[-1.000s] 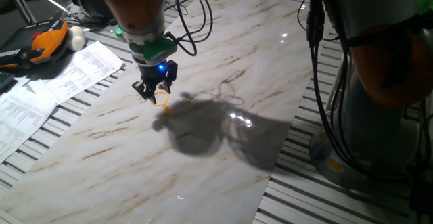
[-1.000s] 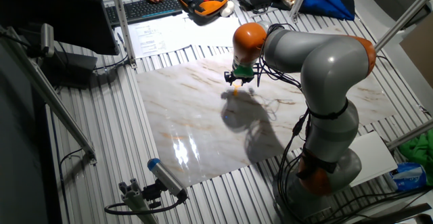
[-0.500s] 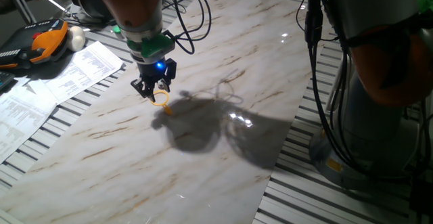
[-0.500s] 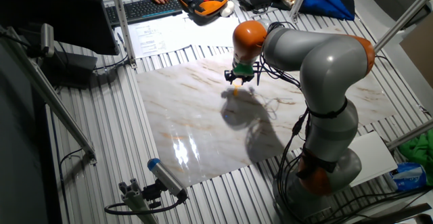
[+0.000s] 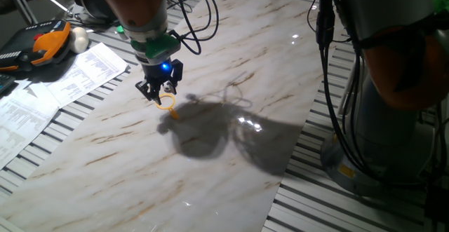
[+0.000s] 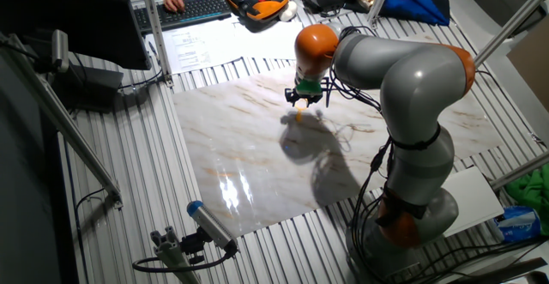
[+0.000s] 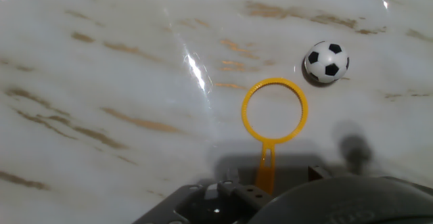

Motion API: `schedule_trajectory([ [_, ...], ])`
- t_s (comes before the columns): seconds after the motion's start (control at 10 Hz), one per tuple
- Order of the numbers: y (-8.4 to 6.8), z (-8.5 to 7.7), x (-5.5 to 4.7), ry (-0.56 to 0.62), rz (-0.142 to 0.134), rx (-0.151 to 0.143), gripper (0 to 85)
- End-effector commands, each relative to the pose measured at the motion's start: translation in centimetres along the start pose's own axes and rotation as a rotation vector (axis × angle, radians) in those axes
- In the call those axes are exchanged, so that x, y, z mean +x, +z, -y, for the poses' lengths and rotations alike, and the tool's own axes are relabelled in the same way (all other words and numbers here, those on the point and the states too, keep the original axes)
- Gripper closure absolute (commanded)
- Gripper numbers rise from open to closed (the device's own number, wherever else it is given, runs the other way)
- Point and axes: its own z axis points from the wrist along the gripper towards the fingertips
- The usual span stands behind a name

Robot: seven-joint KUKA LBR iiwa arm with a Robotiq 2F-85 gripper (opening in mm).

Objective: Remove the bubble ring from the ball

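Yellow ring not in the grip: the gripper [image 5: 161,95] hangs just above the marble slab [image 5: 231,148] with its fingers part open above the bubble ring [image 7: 274,112]; in the hand view the loop sticks out ahead of the fingers, empty.
Ring position: lying on the slab, below the open fingers.
Ball: the ball [image 7: 327,62] rests on the marble up and to the right of the loop in the hand view, near it but apart; nothing encircles it.
Step in hand: the ring looks already off the ball, and it lies on the slab, not held.
Doing it well: move away from the ball so the fingers cannot nudge it rolling.
Risk: the thin handle may twist if pinched.
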Motion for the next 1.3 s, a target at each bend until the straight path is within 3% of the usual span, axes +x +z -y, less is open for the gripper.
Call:
schedule_trajectory([
  [0.0,0.0,0.0,0.0,-0.002,0.0,0.0,34.0],
  [0.7,0.1,0.0,-0.2,-0.009,-0.013,-0.008,34.0],
  [1.0,-0.1,0.1,-0.9,-0.035,-0.038,0.004,34.0],
  [1.2,0.5,0.2,-2.0,-0.066,-0.048,0.003,34.0],
])
